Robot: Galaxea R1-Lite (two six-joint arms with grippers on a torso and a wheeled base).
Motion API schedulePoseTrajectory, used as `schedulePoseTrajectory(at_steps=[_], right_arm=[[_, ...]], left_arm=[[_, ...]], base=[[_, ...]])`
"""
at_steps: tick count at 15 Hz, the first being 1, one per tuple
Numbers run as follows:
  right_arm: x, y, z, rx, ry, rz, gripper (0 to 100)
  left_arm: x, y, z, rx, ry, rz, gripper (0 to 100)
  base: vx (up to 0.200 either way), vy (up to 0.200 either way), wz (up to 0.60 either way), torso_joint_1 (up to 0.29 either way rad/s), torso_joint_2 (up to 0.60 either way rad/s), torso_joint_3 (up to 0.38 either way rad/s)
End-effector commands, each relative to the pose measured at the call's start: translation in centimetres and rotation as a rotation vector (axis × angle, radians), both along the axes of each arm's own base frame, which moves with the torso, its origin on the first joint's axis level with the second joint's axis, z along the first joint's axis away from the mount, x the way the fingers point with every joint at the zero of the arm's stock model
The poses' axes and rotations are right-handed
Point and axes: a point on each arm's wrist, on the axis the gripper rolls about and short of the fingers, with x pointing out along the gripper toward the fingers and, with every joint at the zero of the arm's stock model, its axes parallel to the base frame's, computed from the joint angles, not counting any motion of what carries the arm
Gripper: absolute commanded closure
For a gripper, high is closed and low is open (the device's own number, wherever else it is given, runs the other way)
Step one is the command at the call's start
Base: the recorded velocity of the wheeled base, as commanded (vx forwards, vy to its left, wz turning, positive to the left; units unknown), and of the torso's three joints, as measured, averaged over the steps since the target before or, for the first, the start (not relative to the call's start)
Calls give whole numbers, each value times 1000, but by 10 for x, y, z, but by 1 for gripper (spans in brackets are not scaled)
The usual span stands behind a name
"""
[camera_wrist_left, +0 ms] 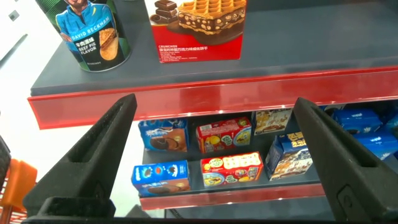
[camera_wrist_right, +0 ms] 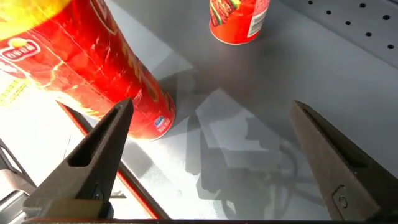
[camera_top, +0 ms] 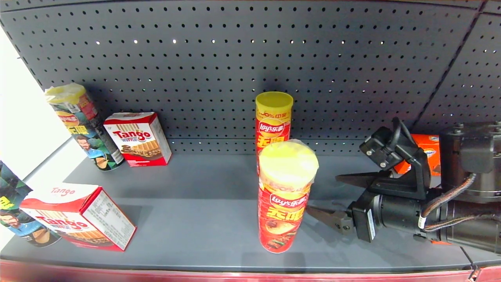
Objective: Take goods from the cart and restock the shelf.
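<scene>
Two red chip cans with yellow lids stand upright on the grey shelf: one near the front, the other behind it by the pegboard. My right gripper is open just right of the front can, level with its lower half and not touching it. In the right wrist view the front can stands beside one finger, with the rear can farther off and the right gripper holding nothing. My left gripper hangs open and empty before the shelf's red front edge.
Two wafer boxes and two dark chip cans occupy the shelf's left side. An orange box sits at the back right behind my right arm. A lower shelf holds several small boxes.
</scene>
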Motion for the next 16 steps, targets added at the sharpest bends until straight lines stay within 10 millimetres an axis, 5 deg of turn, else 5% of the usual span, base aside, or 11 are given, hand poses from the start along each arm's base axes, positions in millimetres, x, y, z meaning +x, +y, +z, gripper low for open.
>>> schedulePoseTrajectory(at_steps=[1,12,16], right_arm=[[2,2,-2,-5,4,2,0],[2,-3,-1,0,0,-13,0],[-5,-62,40,112,-148,-219,0]], left_arm=[[0,0,0,0,2,-1,0],[0,0,0,0,2,0,0],[0,0,0,3,2,-3,0]], base=[[0,0,0,0,0,0],[0,0,0,0,0,0],[0,0,0,0,0,0]])
